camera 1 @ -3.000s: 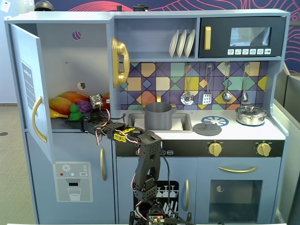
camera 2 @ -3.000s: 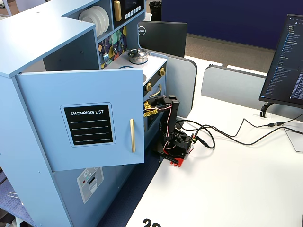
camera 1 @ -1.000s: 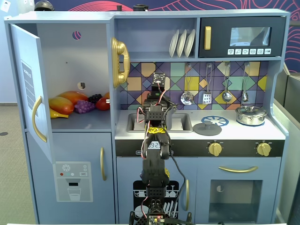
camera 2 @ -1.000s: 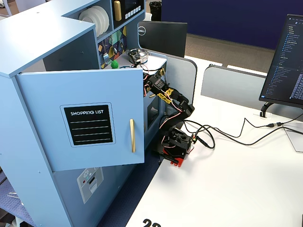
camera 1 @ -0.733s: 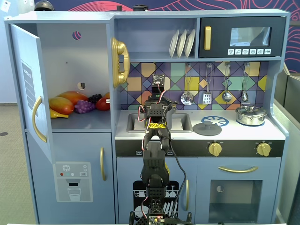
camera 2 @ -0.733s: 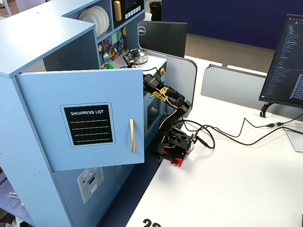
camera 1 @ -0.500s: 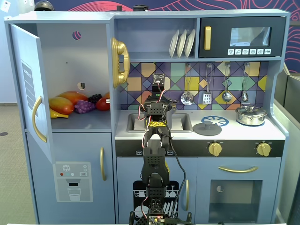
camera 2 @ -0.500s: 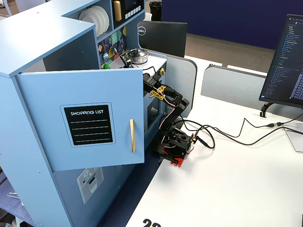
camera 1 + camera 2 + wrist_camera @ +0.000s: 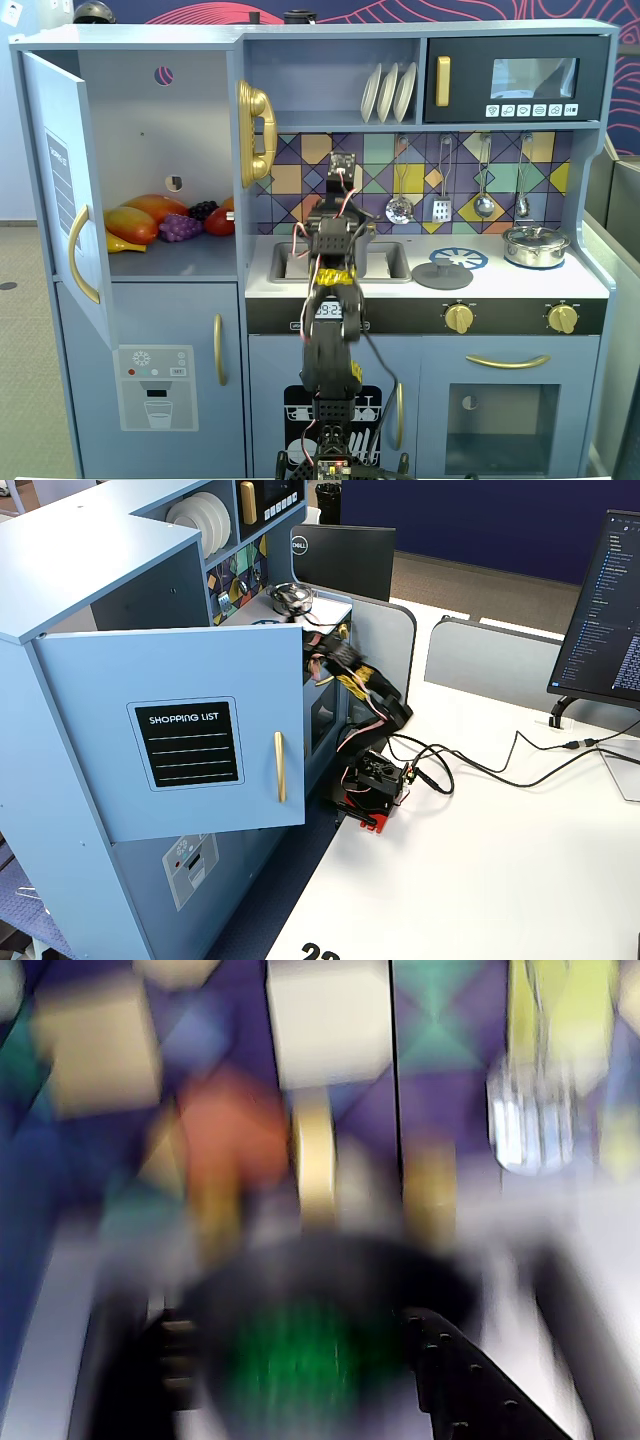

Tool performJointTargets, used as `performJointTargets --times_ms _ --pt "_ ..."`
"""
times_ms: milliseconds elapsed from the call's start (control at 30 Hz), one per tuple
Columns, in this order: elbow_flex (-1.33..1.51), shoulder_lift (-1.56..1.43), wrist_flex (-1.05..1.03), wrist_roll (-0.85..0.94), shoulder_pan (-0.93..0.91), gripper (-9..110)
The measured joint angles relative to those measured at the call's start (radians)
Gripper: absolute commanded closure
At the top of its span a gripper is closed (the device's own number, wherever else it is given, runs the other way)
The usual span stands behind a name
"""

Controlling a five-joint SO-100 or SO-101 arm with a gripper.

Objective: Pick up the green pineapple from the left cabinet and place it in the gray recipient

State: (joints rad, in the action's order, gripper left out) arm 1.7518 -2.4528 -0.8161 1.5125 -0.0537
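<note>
**A:** Where is the green pineapple?

**B:** The wrist view is badly blurred. The green pineapple (image 9: 298, 1360) is a green smear at 6 o'clock in that picture. It sits within a dark round shape that seems to be the gray pot (image 9: 330, 1265). I cannot tell whether it rests on the pot's floor or hangs above it.

**A:** Are the fingers clasping it?

**B:** I cannot tell. Dark fingers show at 9 o'clock and 3 o'clock of the green smear, but blur hides any contact. In the front fixed view the gripper (image 9: 337, 212) is raised over the sink (image 9: 388, 262), and the arm (image 9: 330, 330) covers the sink's middle.

**A:** What surrounds it?

**B:** At 9 o'clock of the arm, the left cabinet (image 9: 150, 110) stands with its door (image 9: 55, 180) swung open. On its shelf lie purple grapes (image 9: 180, 227), an orange fruit (image 9: 150, 207) and a red one (image 9: 220, 221). At 3 o'clock, a gray lid (image 9: 442, 273) lies on the counter, and a shiny silver pot (image 9: 536, 246) sits beyond it.
</note>
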Motion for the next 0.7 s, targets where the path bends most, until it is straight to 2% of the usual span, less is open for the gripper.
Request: performJointTargets --times_ms 167,267,400,700 --pt "0.241 -0.336 -0.380 0.038 0.002 101" --pt "0.420 -0.453 -0.462 0.035 0.002 101" --pt "0.687 -0.500 -0.445 0.041 0.005 101" --pt "1.149 -0.436 -0.212 0.008 0.041 101"
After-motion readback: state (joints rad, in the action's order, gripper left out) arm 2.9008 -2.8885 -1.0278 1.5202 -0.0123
